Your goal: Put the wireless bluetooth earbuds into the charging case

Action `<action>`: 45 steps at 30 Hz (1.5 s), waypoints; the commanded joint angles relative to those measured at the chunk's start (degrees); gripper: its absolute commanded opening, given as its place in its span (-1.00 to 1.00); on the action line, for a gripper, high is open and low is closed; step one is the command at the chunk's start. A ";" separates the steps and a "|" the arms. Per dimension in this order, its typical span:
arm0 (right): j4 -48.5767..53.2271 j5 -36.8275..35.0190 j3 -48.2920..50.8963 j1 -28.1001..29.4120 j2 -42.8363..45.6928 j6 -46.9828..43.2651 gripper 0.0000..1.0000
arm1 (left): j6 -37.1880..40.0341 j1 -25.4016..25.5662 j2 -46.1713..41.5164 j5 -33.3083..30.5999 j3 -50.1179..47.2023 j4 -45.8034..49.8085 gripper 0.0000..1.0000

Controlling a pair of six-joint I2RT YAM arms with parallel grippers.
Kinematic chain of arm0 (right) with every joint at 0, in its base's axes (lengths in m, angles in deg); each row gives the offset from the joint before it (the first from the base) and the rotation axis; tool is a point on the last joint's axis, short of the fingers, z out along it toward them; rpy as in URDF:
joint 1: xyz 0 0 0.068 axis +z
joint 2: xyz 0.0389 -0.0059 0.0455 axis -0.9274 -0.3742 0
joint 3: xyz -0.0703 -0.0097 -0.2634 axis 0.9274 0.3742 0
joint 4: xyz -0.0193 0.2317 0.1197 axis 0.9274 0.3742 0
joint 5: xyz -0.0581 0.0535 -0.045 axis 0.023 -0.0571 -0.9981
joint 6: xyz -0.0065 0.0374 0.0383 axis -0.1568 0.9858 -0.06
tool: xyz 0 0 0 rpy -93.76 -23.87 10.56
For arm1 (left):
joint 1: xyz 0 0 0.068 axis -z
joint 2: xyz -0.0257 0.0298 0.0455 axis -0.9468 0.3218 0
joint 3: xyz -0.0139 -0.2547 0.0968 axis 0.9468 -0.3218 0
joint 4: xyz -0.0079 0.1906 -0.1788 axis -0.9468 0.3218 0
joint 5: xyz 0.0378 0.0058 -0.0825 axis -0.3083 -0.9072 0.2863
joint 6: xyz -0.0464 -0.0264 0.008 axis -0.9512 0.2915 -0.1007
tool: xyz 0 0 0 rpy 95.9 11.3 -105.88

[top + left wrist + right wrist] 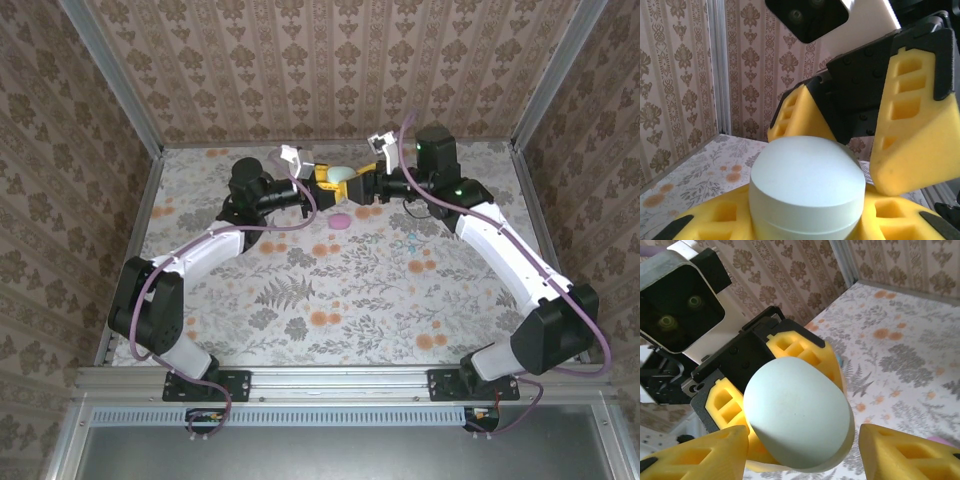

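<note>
Starting at the near edge of the table [300, 310], the two arms stand bolted side by side and bend inward, so that their wrists meet over the far middle of the flowered cloth. Between the bases and the wrists, a small pink oval thing [341, 221] lies on the cloth just on the near side of the grippers. A tiny teal speck [412, 241] lies near the right arm's forearm; it is too small to tell whether it is an earbud.

Farther on, the left gripper [805, 222] is clamped on the charging case [807, 185], a pale mint pebble with its lid closed along a thin seam. The case sits between the left gripper's yellow foam fingers [715, 217], held up off the table. The right gripper [802, 440] faces it from the other side with its jaws spread and grasps nothing. Its own yellow fingers [905, 452] stand on either side of the case's rounded end. In the right wrist view a gap shows between the case and the finger at the right. On the other side, finger and case are so close that I cannot tell whether they touch. In the top view the case is a pale spot between the two sets of yellow fingers.

Behind it all rise the wallpapered walls [330, 70], with metal posts [120, 90] at the far corners
</note>
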 commanded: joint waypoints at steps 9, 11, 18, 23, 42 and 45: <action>3.33 -5.78 1.11 -0.24 2.12 -5.80 0.21 | -2.62 1.21 -1.10 0.80 -0.67 -5.27 -0.44; 2.87 -6.95 1.05 -0.24 2.25 -5.07 0.21 | -2.54 1.44 -1.31 1.25 -0.91 -5.60 -0.45; 1.43 -7.57 -1.65 -0.38 1.39 -0.17 0.20 | -2.22 1.65 -1.74 1.79 -2.26 -6.73 -0.45; 1.87 -7.38 -3.59 -0.37 0.27 1.42 0.21 | -1.81 1.66 -1.86 1.70 -2.80 -6.95 -0.46; 3.82 -2.41 -10.68 -3.99 0.77 13.73 0.26 | 1.02 1.49 -2.47 -1.34 -4.81 -5.96 -0.46; 6.37 -3.74 -9.11 -8.00 2.29 15.15 0.22 | 1.48 1.16 -3.15 -2.12 -5.83 -5.97 -0.45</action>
